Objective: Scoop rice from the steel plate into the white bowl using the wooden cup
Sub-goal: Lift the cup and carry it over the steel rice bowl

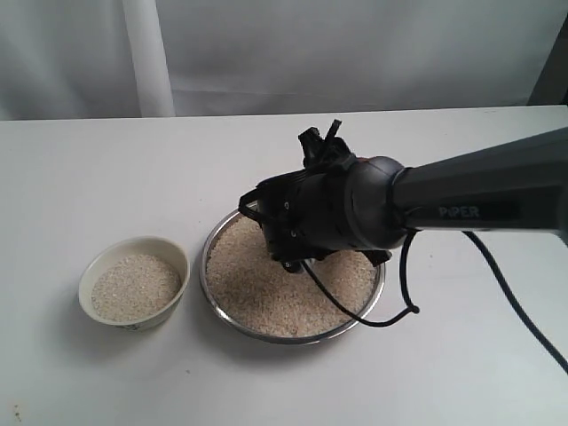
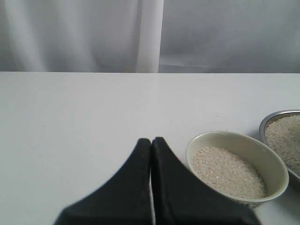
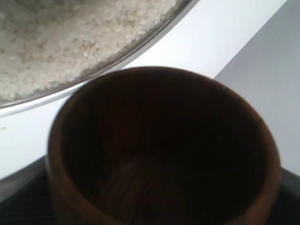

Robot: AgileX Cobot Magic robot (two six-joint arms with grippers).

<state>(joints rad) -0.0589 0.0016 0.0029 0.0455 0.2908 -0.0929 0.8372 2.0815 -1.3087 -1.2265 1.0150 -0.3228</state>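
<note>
On the white table (image 1: pixel 106 169) sits a wide, shallow, shiny steel plate (image 1: pixel 203 271), filled almost to its thin rim with pale, uncooked rice (image 1: pixel 266 293). Just beside it, toward the left arm's side and not touching it, stands a small, round, thick-rimmed ceramic white bowl (image 1: pixel 133 323). It holds a level bed of the same grains, which comes well up its wall.

The grey right arm (image 1: pixel 479 191) reaches in from the right, with a black cable (image 1: pixel 497 275) looping beneath it. The right tool (image 1: pixel 280 232) hangs over the far part of the plate and hides that stretch of the rim from where I stand. From this side I cannot see what it holds.

The right wrist view shows it: a small, reddish-brown, barrel-shaped wooden cup (image 3: pixel 161 150) fills most of the picture. Its mouth is turned toward the camera and its inside is dark. Dark parts of the tool sit at either side of it, so the tool is clamped on the cup. Beyond the cup's lip lie the curved metal rim and the rice. I cannot tell whether the cup touches the plate.

The left tool (image 2: pixel 151 139) is held well above bare table near the bowl. Its two black fingers (image 2: pixel 131 187) are pressed together with nothing between them.
</note>
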